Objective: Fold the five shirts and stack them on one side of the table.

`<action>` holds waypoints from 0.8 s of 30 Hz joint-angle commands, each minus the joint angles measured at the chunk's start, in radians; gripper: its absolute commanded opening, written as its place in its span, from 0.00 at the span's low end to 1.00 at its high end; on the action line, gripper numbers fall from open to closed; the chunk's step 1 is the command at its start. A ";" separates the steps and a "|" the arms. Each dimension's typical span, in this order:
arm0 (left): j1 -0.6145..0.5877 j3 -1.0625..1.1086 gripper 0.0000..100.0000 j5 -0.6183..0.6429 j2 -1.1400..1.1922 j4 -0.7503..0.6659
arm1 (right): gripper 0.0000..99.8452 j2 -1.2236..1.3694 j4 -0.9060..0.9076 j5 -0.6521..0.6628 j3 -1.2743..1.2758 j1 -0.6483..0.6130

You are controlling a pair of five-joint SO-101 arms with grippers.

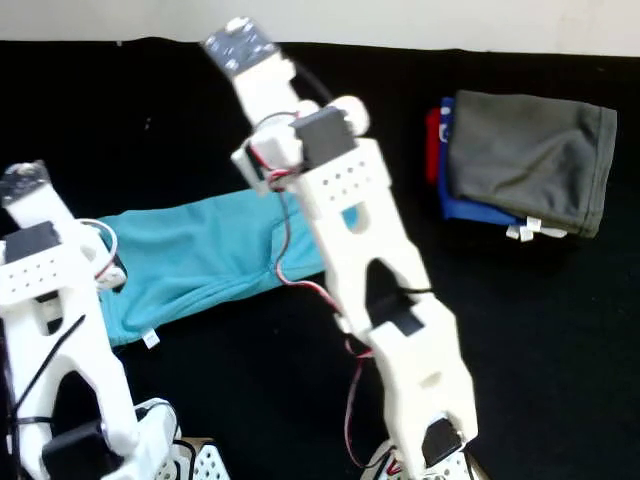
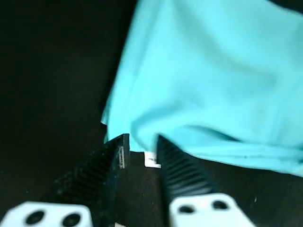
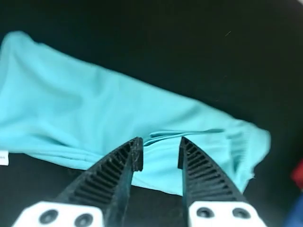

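Note:
A teal shirt (image 1: pixel 200 260) lies folded into a long strip across the black table, left of centre. A white tag (image 1: pixel 150 339) shows at its near left corner. My left gripper (image 2: pixel 141 146) hangs open just above that corner and the tag (image 2: pixel 151 161). My right gripper (image 3: pixel 157 152) is open over the strip's other end (image 3: pixel 199 146), near a fold line. At the back right sits a stack of folded shirts: a grey one (image 1: pixel 530 155) on top, blue (image 1: pixel 475 208) under it, red (image 1: pixel 432 140) at the edge.
Both white arms rise from the near edge, the left arm (image 1: pixel 60 330) at the left and the right arm (image 1: pixel 370 270) across the middle, covering part of the teal shirt. Black tabletop (image 1: pixel 560 350) stretches in front of the stack.

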 commanded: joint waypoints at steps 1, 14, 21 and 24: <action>-0.064 -0.090 0.20 0.009 0.120 -0.040 | 0.14 -0.193 0.013 0.011 0.051 0.036; -0.090 -0.476 0.20 0.008 0.714 -0.060 | 0.14 -0.638 0.010 0.014 0.539 0.165; -0.031 -0.628 0.20 0.005 0.932 0.002 | 0.14 -0.704 0.010 0.014 0.562 0.205; 0.015 -0.702 0.19 0.003 0.954 0.101 | 0.14 -0.708 0.010 0.014 0.562 0.205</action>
